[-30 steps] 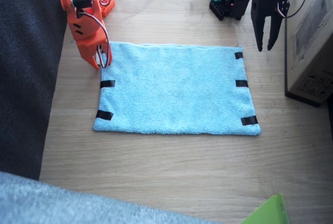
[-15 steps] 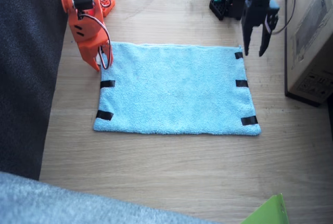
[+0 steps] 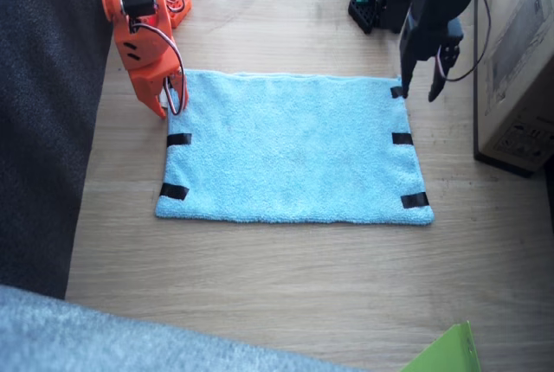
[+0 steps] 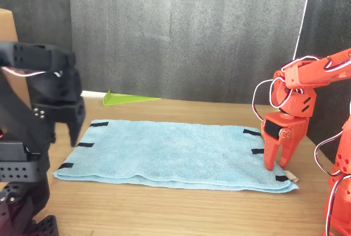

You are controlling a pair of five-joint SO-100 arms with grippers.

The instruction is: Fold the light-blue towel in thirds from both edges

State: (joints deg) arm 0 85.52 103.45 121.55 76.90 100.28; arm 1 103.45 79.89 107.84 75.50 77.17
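Wood table, light-blue towel flat, dark backdrop.

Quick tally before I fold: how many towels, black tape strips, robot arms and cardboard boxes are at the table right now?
Towels: 1, the light-blue towel, lying flat.
Black tape strips: 5 showing in the fixed view, for example one strip; a sixth sits under the right gripper.
Robot arms: 2, the orange right arm and the black left arm.
Cardboard boxes: 1, the box.
Total: 10.
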